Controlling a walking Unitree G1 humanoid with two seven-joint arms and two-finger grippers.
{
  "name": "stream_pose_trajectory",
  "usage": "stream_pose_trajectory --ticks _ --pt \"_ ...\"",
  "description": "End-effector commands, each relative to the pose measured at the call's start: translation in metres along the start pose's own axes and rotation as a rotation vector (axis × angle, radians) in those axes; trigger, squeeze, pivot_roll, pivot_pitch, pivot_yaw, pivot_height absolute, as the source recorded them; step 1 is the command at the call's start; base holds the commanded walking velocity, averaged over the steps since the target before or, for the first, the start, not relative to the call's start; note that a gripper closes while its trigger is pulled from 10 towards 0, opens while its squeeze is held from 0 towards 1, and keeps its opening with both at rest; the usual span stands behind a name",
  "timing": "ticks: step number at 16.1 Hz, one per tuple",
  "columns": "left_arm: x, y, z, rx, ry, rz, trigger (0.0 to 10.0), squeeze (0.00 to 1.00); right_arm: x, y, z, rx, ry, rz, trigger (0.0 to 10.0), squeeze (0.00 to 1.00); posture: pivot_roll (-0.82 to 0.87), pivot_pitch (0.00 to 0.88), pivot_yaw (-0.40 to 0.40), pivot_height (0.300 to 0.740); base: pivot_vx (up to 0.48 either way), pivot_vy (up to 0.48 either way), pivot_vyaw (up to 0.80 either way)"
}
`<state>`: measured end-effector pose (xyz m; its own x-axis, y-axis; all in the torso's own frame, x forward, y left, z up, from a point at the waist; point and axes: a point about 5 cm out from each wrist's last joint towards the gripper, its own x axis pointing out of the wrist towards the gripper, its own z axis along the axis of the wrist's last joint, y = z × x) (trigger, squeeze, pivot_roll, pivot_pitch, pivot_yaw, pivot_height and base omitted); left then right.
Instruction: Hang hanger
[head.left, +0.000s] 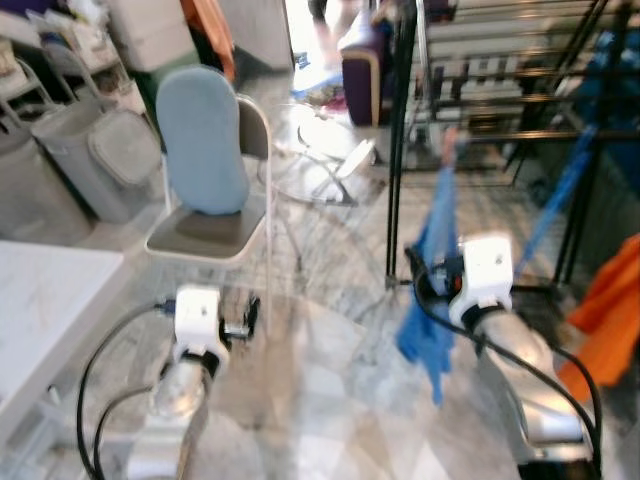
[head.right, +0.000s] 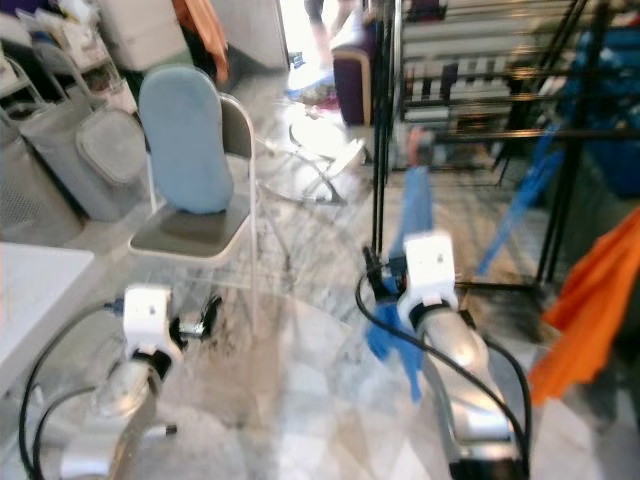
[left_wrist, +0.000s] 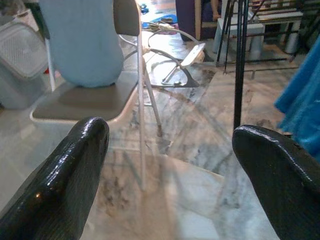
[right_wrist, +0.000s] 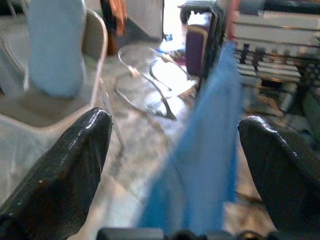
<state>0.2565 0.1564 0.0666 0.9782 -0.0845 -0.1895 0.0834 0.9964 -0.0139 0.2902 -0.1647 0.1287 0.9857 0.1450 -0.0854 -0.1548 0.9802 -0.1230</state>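
Observation:
A blue garment (head.left: 436, 250) hangs upright in front of my right arm, with a pinkish hanger tip (head.left: 450, 135) at its top. It runs down between the fingers of my right gripper (right_wrist: 170, 120), which stand wide apart. What carries the garment is too blurred to make out. The black clothes rack (head.left: 400, 150) stands just behind it, with dark horizontal rails (head.left: 520, 100). My left gripper (left_wrist: 167, 125) is open and holds nothing, low over the marble floor in front of the chair.
A folding chair (head.left: 215, 150) with a light blue back cushion stands ahead on the left. Grey bins (head.left: 100, 160) are far left, and a white table edge (head.left: 40, 300) is near left. An orange cloth (head.left: 605, 310) hangs at the right by the rack.

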Motion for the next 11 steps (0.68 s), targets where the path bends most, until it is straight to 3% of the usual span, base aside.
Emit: stream_pose_trajectory --ticks 1,4,7,11 --pt "-0.004 0.011 0.004 0.024 -0.021 0.046 10.0 0.00 0.006 0.007 0.006 0.008 -0.019 0.039 10.0 0.00 -0.06 0.000 0.077 0.740 -0.311 0.000 0.00" --pt "-0.014 0.019 0.004 0.030 -0.036 0.099 10.0 0.00 0.020 0.012 0.007 -0.010 -0.016 0.084 10.0 0.00 0.01 0.000 0.026 0.740 -0.299 0.000 0.00" --pt "-0.029 0.031 0.006 0.047 -0.041 0.144 10.0 0.00 0.031 0.027 0.011 -0.007 -0.043 0.143 10.0 0.00 0.07 0.000 0.018 0.740 0.000 0.000 0.00" --pt "-0.039 0.040 0.006 0.128 -0.028 0.114 10.0 0.00 0.031 0.045 0.007 -0.021 -0.048 0.249 10.0 0.00 0.09 0.000 0.021 0.740 0.000 0.000 0.00"
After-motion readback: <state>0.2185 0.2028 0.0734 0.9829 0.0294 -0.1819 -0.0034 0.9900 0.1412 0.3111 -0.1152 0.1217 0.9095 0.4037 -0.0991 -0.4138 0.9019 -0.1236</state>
